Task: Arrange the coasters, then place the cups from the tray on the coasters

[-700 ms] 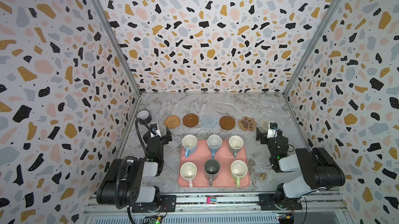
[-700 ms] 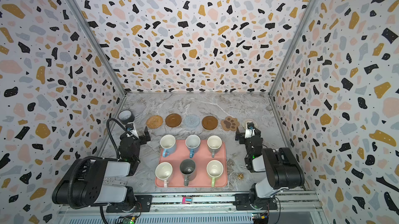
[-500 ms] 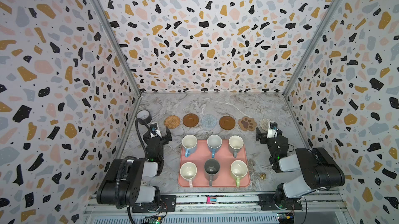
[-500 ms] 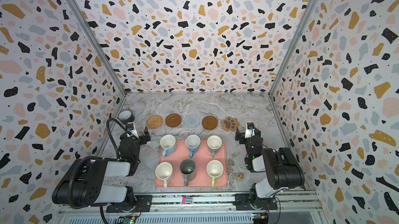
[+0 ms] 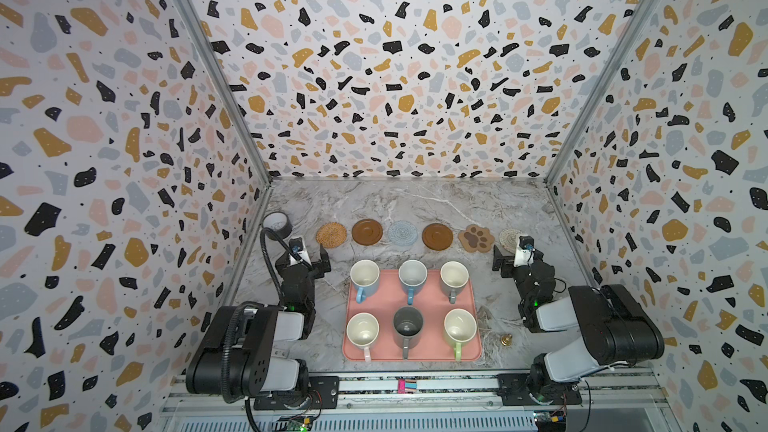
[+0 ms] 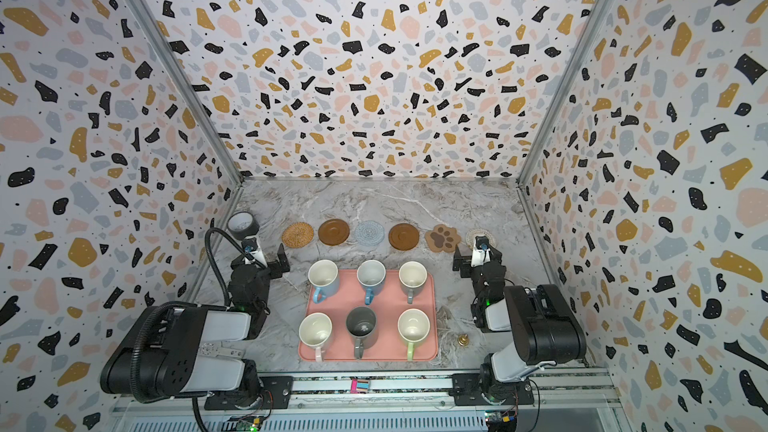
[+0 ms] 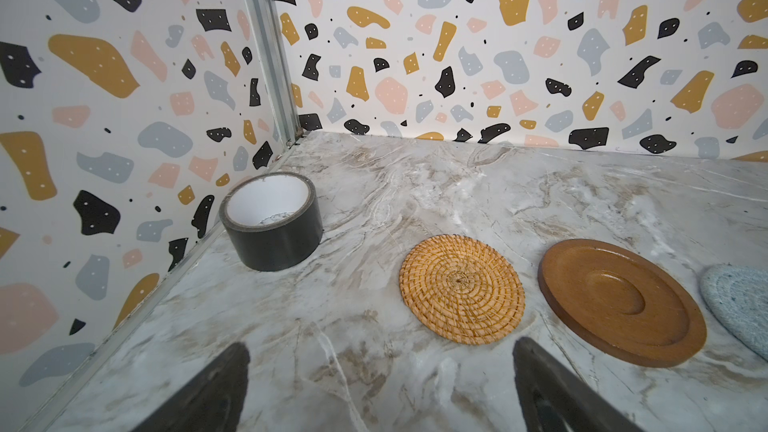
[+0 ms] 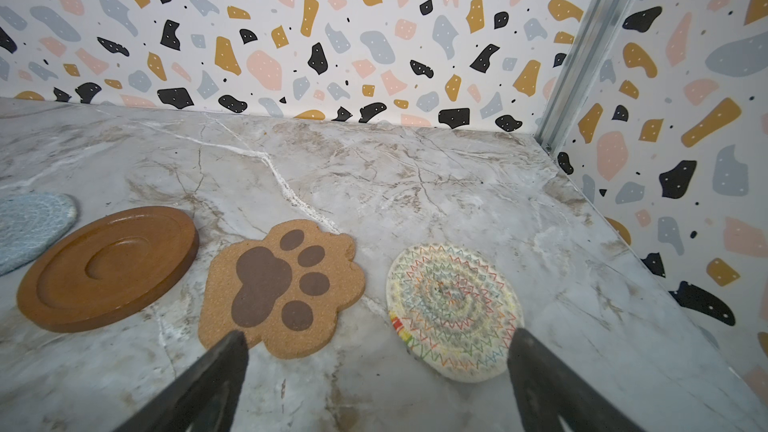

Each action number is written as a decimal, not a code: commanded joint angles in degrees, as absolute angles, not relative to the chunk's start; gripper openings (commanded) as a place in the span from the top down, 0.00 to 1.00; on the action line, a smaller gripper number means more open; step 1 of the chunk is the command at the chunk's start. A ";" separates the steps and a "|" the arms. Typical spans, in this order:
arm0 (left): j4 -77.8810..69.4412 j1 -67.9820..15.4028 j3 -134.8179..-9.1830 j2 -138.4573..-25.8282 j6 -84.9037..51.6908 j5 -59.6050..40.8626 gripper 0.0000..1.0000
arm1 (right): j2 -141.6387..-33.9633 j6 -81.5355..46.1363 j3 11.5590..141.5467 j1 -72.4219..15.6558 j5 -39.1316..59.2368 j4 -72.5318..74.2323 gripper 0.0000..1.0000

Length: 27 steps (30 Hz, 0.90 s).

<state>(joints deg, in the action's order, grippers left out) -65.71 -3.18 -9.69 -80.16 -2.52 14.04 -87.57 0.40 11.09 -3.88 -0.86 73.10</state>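
Ceramic cups, six in all, stand on the salmon-pink tray (image 5: 432, 305) in two rows of three: light blue cup (image 5: 365, 278), deeper blue cup (image 5: 412, 278) and grey-beige cup (image 5: 454, 278) in the far row, pale pink cup (image 5: 363, 331), dark grey cup (image 5: 407, 326) and light green cup (image 5: 460, 328) in the near row. Six coasters lie in one line on the marble table (image 5: 415, 201) just beyond the tray's far edge: rattan round (image 5: 331, 235), brown disc (image 5: 367, 231), pale blue round (image 5: 402, 233), second brown disc (image 5: 437, 236), paw shape (image 5: 476, 238), cream round (image 5: 507, 236). Two grippers sit off the tray's far corners, the left gripper (image 7: 378, 351) to its left, the right gripper (image 8: 378, 336) to its right, both with jaws spread wide and holding nothing. One dark grey tape roll (image 7: 272, 222) sits beyond the tray at far left, and one small brass-coloured object (image 5: 505, 339) lies right of its near corner. Both top views hide part of the cream round behind the right gripper. The right wrist view shows it whole, with coloured zigzags. Neither wrist view shows tray or cups. Since half a second earlier, nothing has visibly shifted.
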 commanded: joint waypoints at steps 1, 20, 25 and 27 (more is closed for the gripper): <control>-69.17 -3.41 -9.32 -79.89 -1.98 14.36 0.00 | -86.11 1.01 11.56 -4.11 -1.31 73.21 0.01; -68.48 -3.43 -9.76 -80.32 -1.88 14.72 0.00 | -86.31 0.54 11.71 -3.68 -0.39 73.00 0.01; -68.91 -3.43 -9.67 -80.49 -1.76 14.67 0.01 | -86.31 0.58 11.69 -3.68 -0.44 72.97 0.01; -68.91 -3.43 -9.67 -80.49 -1.76 14.68 0.01 | -86.31 0.77 11.71 -3.73 -0.70 73.12 0.01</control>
